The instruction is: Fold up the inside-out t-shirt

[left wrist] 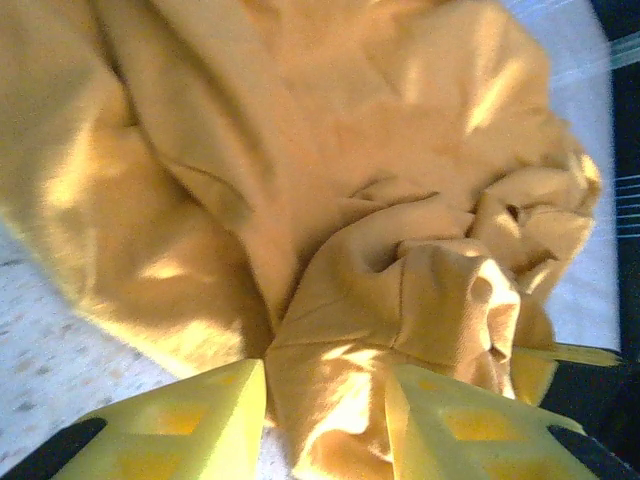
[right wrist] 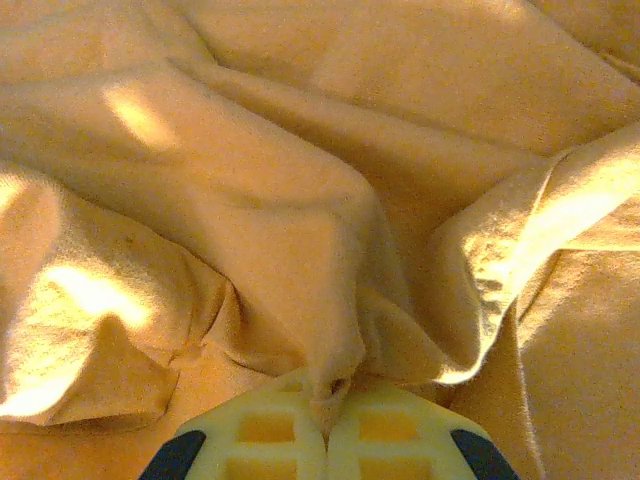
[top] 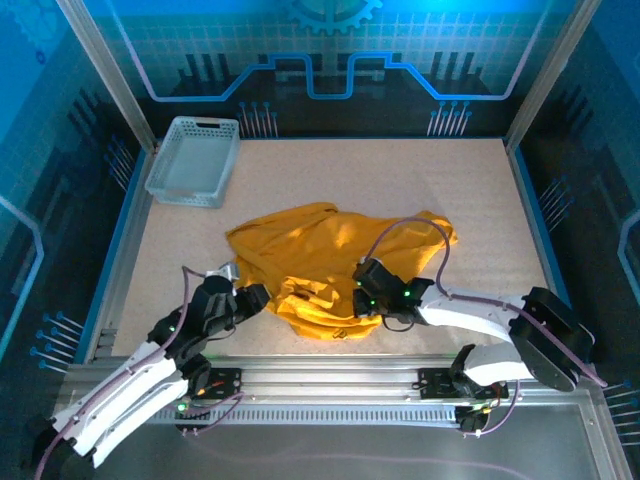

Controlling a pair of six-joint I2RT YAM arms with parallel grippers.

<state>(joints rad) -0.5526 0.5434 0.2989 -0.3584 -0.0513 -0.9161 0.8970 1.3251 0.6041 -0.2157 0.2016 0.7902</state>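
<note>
The inside-out t-shirt [top: 320, 255] lies in a crumpled mustard-yellow heap on the table [top: 450, 190], towards the near edge, between the two arms. Almost every bit of cloth on show is plain yellow, all folds and creases.

On the right, the right gripper [right wrist: 328, 415] is down on the shirt's near right part. Its yellow fingers are pressed tight together with a ridge of fabric pinched in the seam between them, a firm grip on the shirt.

On the left, the left gripper [left wrist: 325, 380] sits at the shirt's near left edge. Its fingers [left wrist: 200, 425] stand apart, and a bunched fold of cloth runs down through the gap without being squeezed.

At the far left corner sits a light grey lattice basket [top: 195, 160], well apart from the shirt.
</note>
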